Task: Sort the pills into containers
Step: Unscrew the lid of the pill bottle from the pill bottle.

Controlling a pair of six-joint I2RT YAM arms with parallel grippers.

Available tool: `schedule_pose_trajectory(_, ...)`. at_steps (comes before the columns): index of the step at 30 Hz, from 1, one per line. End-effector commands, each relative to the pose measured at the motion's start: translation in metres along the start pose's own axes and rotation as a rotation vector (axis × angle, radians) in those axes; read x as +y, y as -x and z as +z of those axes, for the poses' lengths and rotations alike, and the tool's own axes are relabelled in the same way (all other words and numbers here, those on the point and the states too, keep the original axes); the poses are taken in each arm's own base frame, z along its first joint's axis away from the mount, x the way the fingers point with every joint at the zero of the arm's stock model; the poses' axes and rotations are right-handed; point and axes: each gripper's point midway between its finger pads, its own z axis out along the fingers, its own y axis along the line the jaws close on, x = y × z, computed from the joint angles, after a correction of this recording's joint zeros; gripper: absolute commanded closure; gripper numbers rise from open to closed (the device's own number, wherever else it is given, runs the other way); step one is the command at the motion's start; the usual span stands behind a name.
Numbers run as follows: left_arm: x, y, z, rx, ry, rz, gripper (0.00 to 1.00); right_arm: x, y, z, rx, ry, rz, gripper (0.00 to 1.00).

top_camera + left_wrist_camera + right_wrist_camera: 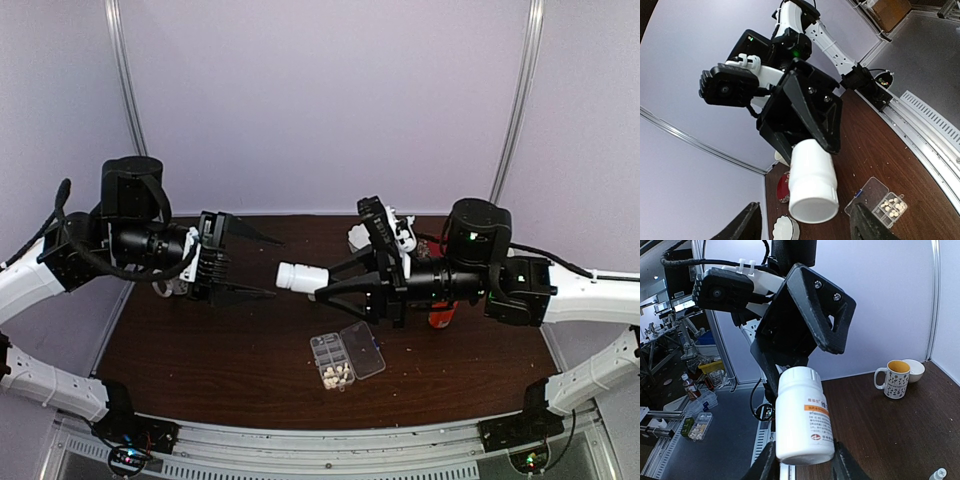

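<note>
Your left gripper (274, 267) hangs open, jaws apart and empty. Just right of it, your right gripper (332, 284) grips a white bottle (298, 275). Nearer, the organiser box (322, 348) lies lid-open with pills (337, 376) in its near cells, well apart from every worktop (200, 350) edge.

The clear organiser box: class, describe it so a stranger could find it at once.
On the dark brown table, look near the front edge, below the white plastic bottle held aloft. The flat clear plastic organiser box lies there, lid open; it alone has small cells, with cream-white pills at one end.
</note>
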Motion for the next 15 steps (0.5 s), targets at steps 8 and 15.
schedule_pose_trajectory(8, 0.0068, 0.0091, -0.0025, -0.019, 0.015, 0.049, 0.51, 0.002, 0.0201, 0.0038, -0.05, 0.024, 0.003, 0.79)
schedule_pose_trajectory(15, 0.0068, 0.0063, -0.0002, -0.01, 0.014, 0.05, 0.49, 0.0014, 0.0227, 0.0054, -0.059, 0.024, 0.014, 0.8)
